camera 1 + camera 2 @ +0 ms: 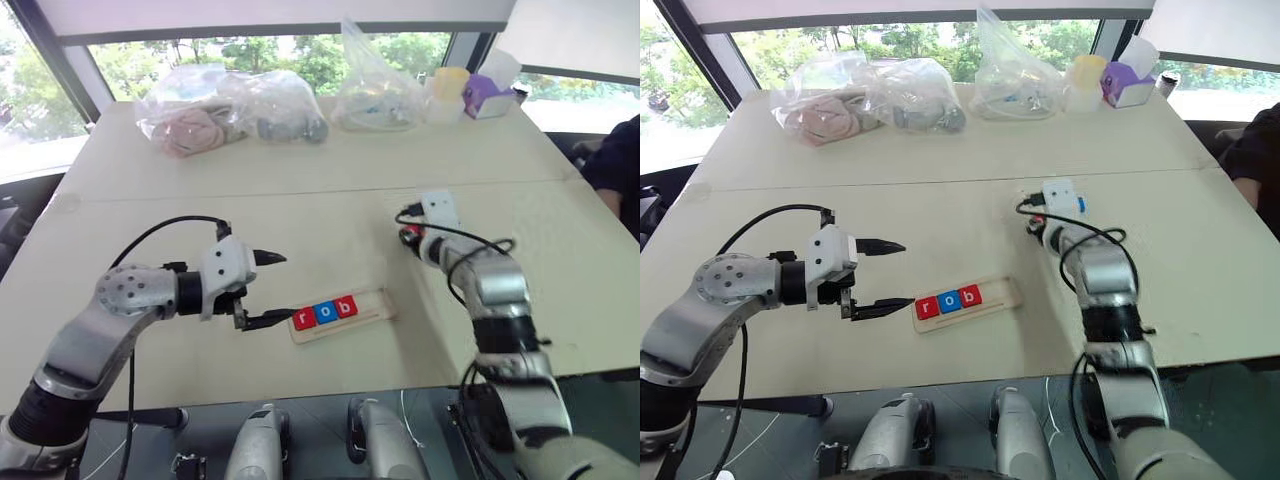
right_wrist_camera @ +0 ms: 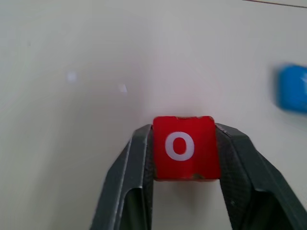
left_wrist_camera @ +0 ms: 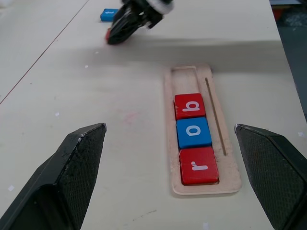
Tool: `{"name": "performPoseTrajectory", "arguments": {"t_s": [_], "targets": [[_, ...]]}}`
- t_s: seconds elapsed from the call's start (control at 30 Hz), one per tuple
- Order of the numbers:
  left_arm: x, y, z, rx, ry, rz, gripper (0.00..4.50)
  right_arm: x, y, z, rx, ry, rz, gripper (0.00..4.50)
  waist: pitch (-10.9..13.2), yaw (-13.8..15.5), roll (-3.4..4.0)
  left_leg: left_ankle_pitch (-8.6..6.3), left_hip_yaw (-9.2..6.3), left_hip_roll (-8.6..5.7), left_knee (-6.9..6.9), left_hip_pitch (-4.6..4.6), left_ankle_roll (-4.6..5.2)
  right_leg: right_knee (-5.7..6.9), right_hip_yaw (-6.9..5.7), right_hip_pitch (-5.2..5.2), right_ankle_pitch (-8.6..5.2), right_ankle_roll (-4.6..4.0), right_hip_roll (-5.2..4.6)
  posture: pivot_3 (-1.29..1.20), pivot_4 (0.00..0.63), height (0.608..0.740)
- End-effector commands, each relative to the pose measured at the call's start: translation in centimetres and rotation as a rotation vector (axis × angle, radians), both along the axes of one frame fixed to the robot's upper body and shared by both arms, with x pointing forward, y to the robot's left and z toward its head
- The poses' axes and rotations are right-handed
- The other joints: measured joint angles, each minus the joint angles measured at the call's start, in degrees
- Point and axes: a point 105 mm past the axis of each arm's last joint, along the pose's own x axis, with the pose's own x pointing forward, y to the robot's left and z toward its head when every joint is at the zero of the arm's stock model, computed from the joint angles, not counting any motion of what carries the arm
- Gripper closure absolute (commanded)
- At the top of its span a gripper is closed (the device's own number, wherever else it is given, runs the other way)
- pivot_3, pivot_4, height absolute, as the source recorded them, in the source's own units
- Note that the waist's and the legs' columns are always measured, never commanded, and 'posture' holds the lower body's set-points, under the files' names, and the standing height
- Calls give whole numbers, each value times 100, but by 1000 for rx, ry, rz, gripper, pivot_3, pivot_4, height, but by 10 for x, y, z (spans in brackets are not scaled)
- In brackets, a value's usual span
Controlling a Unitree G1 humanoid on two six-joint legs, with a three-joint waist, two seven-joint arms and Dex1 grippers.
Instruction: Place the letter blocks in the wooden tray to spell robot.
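The wooden tray [image 1: 372, 300] lies near the table's front edge, its right end bare. Three letter blocks sit in its left part: a red r [image 1: 303, 319], a blue o [image 1: 325, 313] and a red b [image 1: 346, 306]. My left gripper [image 1: 285, 288] hovers open just left of the tray, with nothing between its fingers. Behind and to the right of the tray, my right gripper [image 2: 184, 128] is shut on a red o block [image 2: 184, 148], just above the table. A blue block [image 2: 292, 88] lies flat on the table beyond it; its letter is unreadable.
Several clear plastic bags [image 1: 230, 115] with items lie along the table's far side, beside a pale cup [image 1: 448, 95] and a purple box [image 1: 485, 97]. A person's dark sleeve [image 1: 615, 165] shows at the right edge. A seam crosses the table [image 1: 250, 195].
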Motion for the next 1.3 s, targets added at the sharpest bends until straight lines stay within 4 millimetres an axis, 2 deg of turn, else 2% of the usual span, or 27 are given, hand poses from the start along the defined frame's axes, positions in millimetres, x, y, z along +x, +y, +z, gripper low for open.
{"name": "performPoseTrajectory", "arguments": {"t_s": [0.03, 0.1, 0.2, 0.7, 0.83, 0.9, 1.03, 1.2, 1.3], "targets": [[-3, -4, 4, -9, -24, -25, 0, -50, 2, 11, 24, -6, -7, 3304, -2, 1, 0, 0, -3, 2, 0, 1, 0, 3, -1, 1, -4, 5, 1, 0, 150, 740], [-3, -5, 2, -13, -19, -30, 0, -72, 5, 5, 60, 32, -24, 3304, -2, -27, 2, 0, 0, 7, 0, 4, -1, 1, -1, -2, -8, 11, 3, 0, 150, 740], [-2, -6, 1, -16, -15, -40, 0, -84, 8, -1, 60, 56, -43, 3304, -2, -42, 2, -1, 4, 30, 3, 18, -2, 1, -1, 0, -4, 4, 10, 0, 150, 740], [2, -8, 2, -13, -30, -63, 0, -76, 8, -13, 19, 56, -43, 3304, -1, -17, 2, -2, 12, 17, -6, -5, -4, -12, -2, -17, 7, -16, 7, 0, 150, 740], [2, -8, 3, -13, -32, -62, 0, -77, 9, -12, 14, 60, -17, 1328, -1, -16, 2, -1, 7, 21, -1, -2, -3, -12, -2, -14, -3, 1, 7, 0, 150, 740], [1, -7, 3, -11, -32, -60, 0, -77, 11, -7, 7, 54, 24, 156, -1, -18, 2, -1, 7, 25, 0, -1, -3, -12, -2, -14, -3, 0, 7, 0, 150, 740], [1, -6, 2, -9, -33, -59, 0, -75, 16, 14, -52, 19, 200, 60, 0, -20, 3, -2, 8, 27, 0, -1, -3, -12, -2, -15, -3, 0, 7, 0, 150, 740], [3, -6, 2, -7, -38, -61, 0, -89, 32, 45, -163, -12, 675, 60, 9, -10, 4, -2, 6, 22, -2, -2, -3, -15, -2, -15, -4, 2, 6, 0, 150, 740], [6, -7, 4, -9, -44, -61, 0, -97, 30, 48, -245, -18, 897, 60, 11, 6, -3, -2, -3, 13, -3, -1, -3, -20, -8, -7, -6, 4, 8, 0, 150, 740]]}}
